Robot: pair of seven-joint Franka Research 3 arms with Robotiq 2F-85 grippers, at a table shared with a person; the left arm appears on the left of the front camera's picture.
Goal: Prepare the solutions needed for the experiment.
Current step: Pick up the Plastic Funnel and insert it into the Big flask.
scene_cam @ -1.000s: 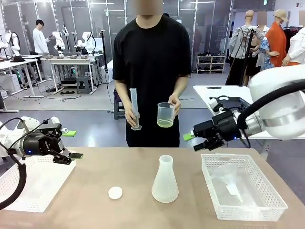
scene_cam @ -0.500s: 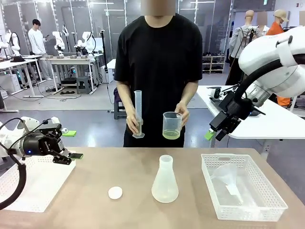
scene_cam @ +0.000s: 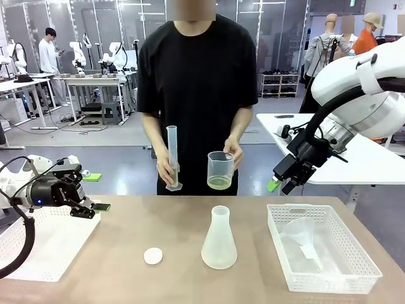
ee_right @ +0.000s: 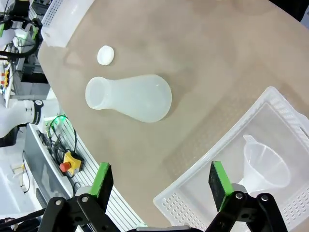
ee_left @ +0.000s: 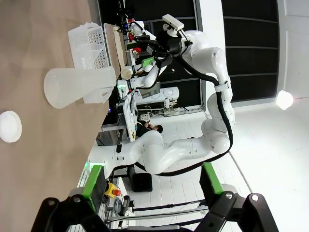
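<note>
Solutions [scene_cam: 219, 183] shallow, level, in upright beaker [scene_cam: 219, 164], mouth up

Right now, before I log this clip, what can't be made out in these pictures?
Tall cylinder, front view: the person's hand covers its lower part, hiding any liquid there.
Beaker, front view: scale marks too small to read, so the amount of yellow-green liquid is unclear.
Flask, front view: its cloudy wall hides whether it holds anything.
White tray, front view: cut off by the left edge.
</note>
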